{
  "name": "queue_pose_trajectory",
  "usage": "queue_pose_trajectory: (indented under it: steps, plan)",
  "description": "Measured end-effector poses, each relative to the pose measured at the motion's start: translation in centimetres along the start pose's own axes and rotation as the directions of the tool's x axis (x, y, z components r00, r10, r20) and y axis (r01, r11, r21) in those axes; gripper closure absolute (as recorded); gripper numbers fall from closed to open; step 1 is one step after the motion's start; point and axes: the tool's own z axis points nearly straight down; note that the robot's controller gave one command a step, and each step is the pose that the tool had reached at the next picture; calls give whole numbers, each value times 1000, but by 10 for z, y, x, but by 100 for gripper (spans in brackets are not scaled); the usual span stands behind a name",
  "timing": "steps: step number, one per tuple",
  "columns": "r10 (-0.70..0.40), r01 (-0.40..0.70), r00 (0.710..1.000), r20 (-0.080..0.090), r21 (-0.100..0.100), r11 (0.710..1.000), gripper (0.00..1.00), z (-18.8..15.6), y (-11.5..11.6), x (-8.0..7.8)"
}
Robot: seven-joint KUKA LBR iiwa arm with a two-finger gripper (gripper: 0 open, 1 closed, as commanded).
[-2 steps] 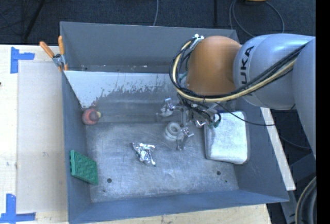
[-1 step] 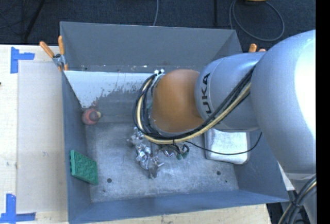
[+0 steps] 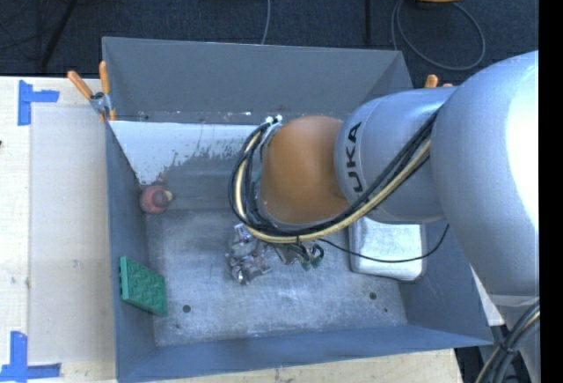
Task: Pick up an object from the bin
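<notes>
My gripper [image 3: 244, 260] is low over the bin floor near the middle, showing as a small metal cluster under the arm's orange cover. Nothing can be made out between its fingers. A white flat rectangular block [image 3: 389, 251] lies to its right on the bin floor, partly hidden by the arm. To the left, a small reddish round thing [image 3: 156, 198] rests where the floor meets the back-left slope. A green flat ribbed piece [image 3: 142, 285] lies in the front left corner, leaning against the left wall.
The arm and its orange cover with looped cables hang over the middle and right of the bin and hide the floor beneath them. Bare scuffed floor stretches between the gripper and the green piece, and along the front wall.
</notes>
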Motion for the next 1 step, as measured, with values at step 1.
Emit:
queue_pose_trajectory:
  steps: [1]
  plan:
    - [-28,28,1000,1,3,1000,100,-141,-13,18]
